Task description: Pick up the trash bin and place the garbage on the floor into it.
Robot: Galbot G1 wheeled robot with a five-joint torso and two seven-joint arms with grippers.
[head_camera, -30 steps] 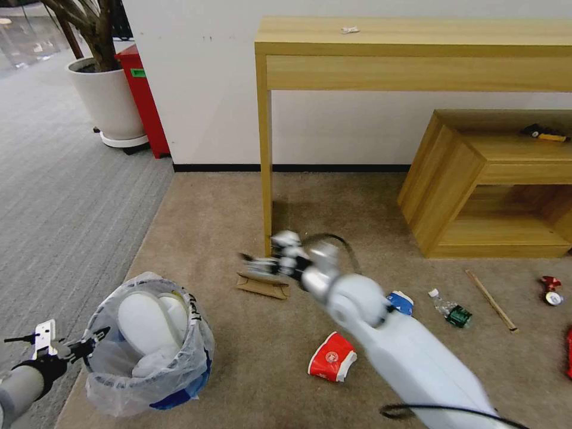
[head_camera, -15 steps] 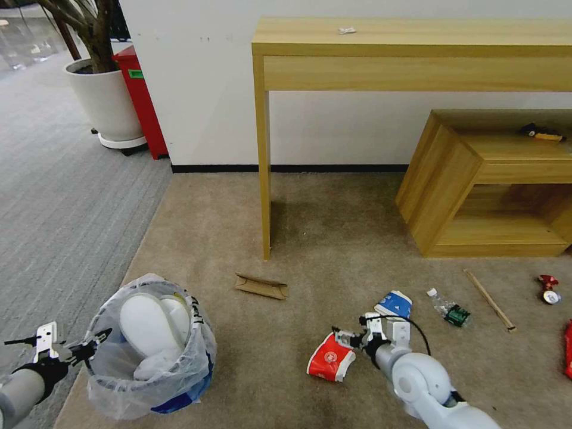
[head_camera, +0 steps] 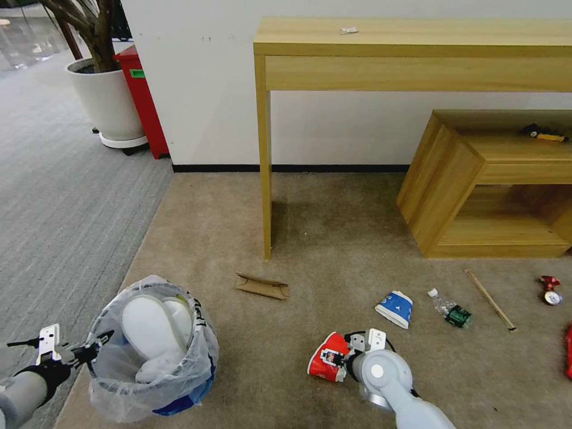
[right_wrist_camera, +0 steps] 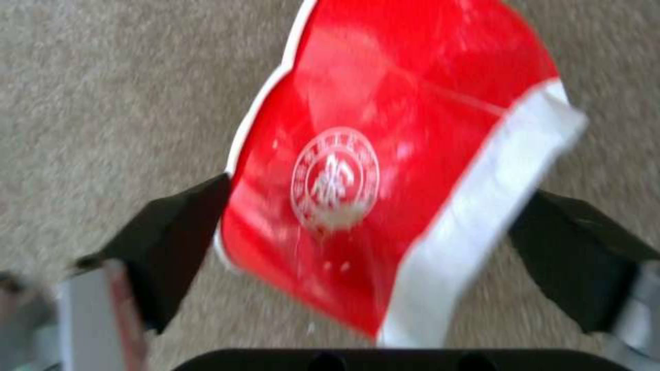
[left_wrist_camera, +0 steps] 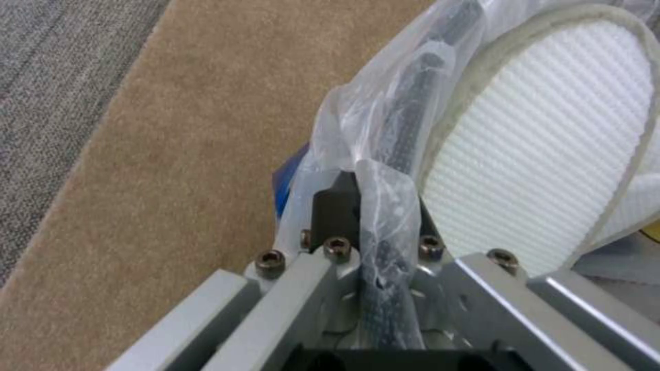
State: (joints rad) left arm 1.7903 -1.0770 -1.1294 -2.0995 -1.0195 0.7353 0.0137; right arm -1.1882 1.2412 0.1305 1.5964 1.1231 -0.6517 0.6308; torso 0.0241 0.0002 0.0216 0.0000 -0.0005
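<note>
The step in hand, as I judge it, is the pickup of the red-and-white cup (head_camera: 329,356), one piece of the litter on the beige carpet (head_camera: 333,238). The right gripper (right_wrist_camera: 364,226) is low over the cup with its two black fingers (right_wrist_camera: 172,232) spread wide, one at each side, and nothing clamped yet; whether they touch the paper I cannot tell. The left gripper (left_wrist_camera: 371,242) is clenched on the rim of the trash bin (head_camera: 156,351), pinching the rim and its plastic bag (left_wrist_camera: 385,154) together, at the carpet's left edge. Two white insoles (head_camera: 152,325) already stand inside it.

The cup lies flattened on its side, near the robot and well apart from the bin. Its long axis runs slantwise, the white rim end toward the robot's right and nearer side, the red base end toward its left. The fingers straddle it along that axis, set for a squeeze from end to end.

The next move calls for closing on the cup without letting the crushed paper slide out, then lifting and carrying it left to the bin's mouth

Still on the carpet are the cardboard (head_camera: 262,286), blue carton (head_camera: 395,308), small bottle (head_camera: 450,310) and stick (head_camera: 490,300)
</note>
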